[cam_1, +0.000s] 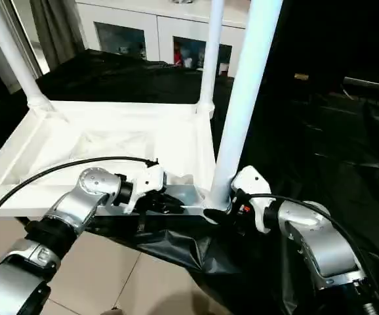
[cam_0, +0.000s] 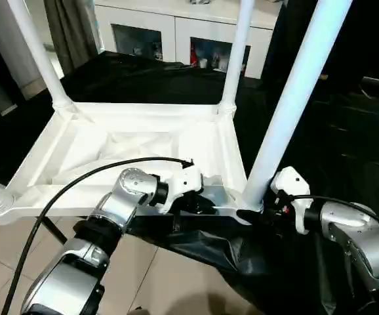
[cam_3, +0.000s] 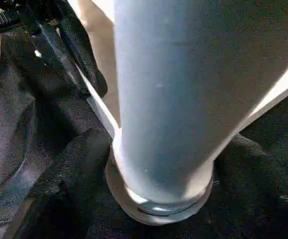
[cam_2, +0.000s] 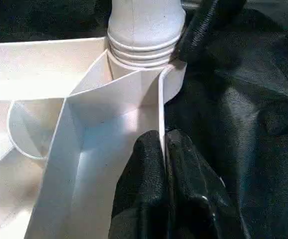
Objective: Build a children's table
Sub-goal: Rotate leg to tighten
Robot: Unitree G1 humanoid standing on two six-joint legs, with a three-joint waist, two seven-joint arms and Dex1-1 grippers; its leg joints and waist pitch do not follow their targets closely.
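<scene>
Four legs stand up from the tabletop (cam_0: 143, 147), which lies underside up on the black-draped desk (cam_0: 143, 72), its near rim overhanging the desk's near edge above the tiled floor (cam_0: 157, 275). That pose puts the corner sockets facing upward, so each leg can be pushed down into one.

The left gripper (cam_0: 199, 205) has its fingers (cam_2: 154, 194) closed on the near rim, one on each side of the thin wall, just beside the near right corner. I judge this as a brace: it keeps the light top from sliding or tipping off the edge.

The right gripper (cam_0: 258, 213) sits at the base of the near right leg (cam_0: 294, 92), where the leg enters its socket (cam_3: 159, 204). Its fingers are closing around the leg. The low position suits pressing or twisting the leg home; its ribbed collar (cam_2: 144, 45) looks nearly seated.
</scene>
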